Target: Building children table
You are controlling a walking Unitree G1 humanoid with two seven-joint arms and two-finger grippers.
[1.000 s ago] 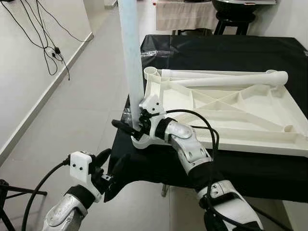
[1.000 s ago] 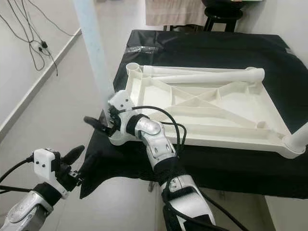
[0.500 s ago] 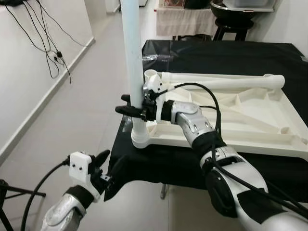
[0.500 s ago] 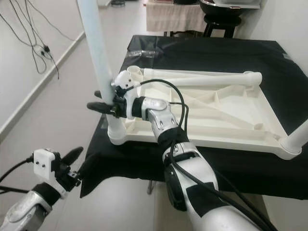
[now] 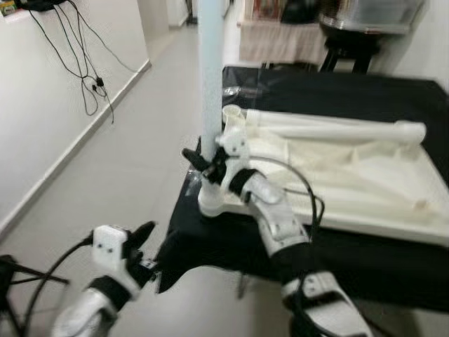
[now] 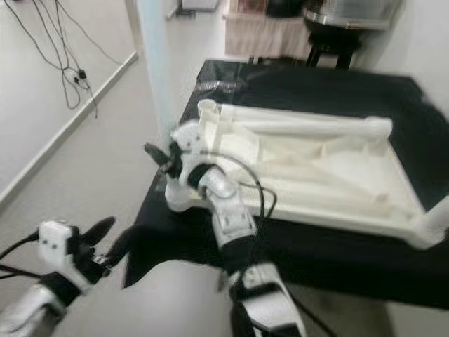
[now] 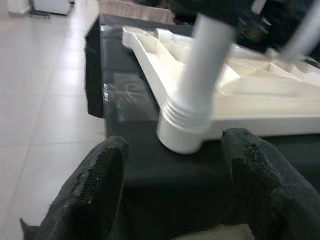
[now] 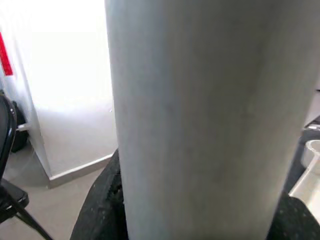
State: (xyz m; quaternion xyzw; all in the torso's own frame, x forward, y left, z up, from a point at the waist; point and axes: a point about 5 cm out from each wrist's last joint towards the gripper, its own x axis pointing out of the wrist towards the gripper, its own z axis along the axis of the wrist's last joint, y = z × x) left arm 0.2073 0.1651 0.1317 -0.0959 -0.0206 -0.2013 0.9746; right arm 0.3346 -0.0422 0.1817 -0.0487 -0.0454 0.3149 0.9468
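Your robot stood at a table draped in black cloth (image 5: 337, 91), on which a cream plastic tabletop (image 5: 337, 175) lay upside down, its ribbed underside facing up. A pale blue-white leg (image 5: 212, 77) stood upright in the corner socket (image 5: 210, 200) nearest the robot's left, at the cloth's edge above the tiled floor (image 5: 133, 161). Two loose legs (image 5: 330, 128) lay across the far side of the tabletop, and another leg (image 6: 436, 217) rose from the near right corner.

Your right gripper (image 5: 203, 160) was clenched around the upright leg just above the socket, and the right wrist view looked straight onto the tube with dark fingers (image 8: 100, 205) either side. Your left gripper (image 5: 151, 242) hung low beside the table's front edge, its jaws spread wide and holding nothing, pointed toward the socket (image 7: 182, 132). Black cables (image 5: 84, 56) trailed down the white wall. No writing or brand could be read; the head views were blurred.
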